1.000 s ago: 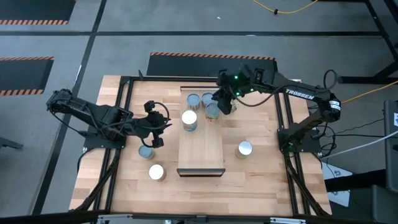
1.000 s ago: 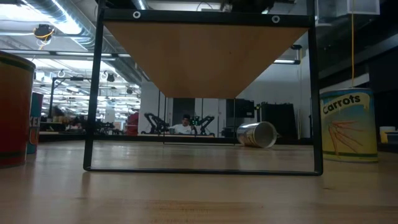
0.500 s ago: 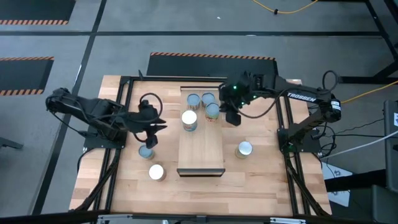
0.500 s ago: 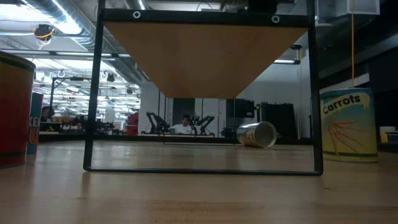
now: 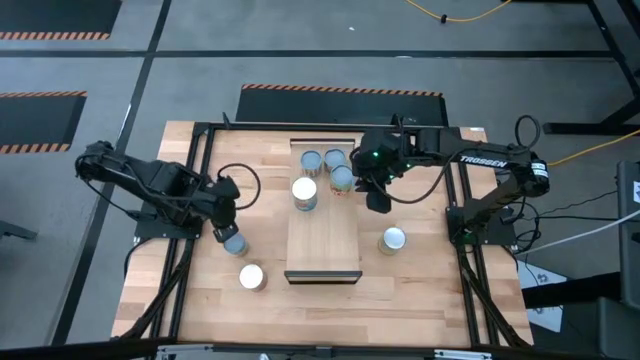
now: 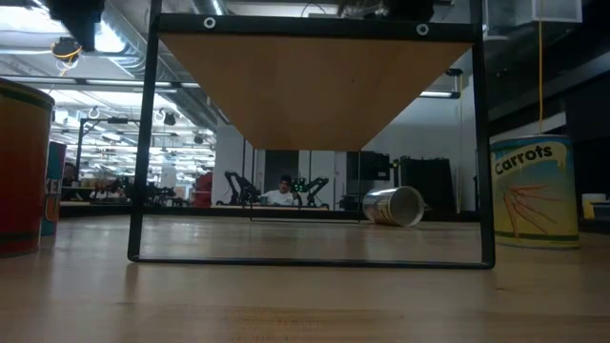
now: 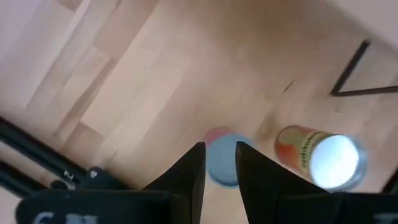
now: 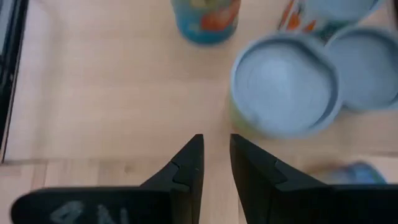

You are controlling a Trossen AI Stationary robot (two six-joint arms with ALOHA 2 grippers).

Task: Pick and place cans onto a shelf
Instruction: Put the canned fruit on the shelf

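Left end effector (image 5: 226,232) above grey can (image 5: 235,243) on desk (image 5: 420,285), fingers narrowly apart, empty. Right end effector (image 5: 378,200) beside shelf (image 5: 322,240), nearly closed, empty. Four cans (image 5: 341,178) on shelf.

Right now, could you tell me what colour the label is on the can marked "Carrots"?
Yellow, with orange carrot drawings and blue lettering; the Carrots can shows best in the low view.

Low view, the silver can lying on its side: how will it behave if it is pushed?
The can would probably roll, since it rests on its curved wall on the flat table. It looks like stiff metal, so it should hardly dent. Its shiny wall may slip.
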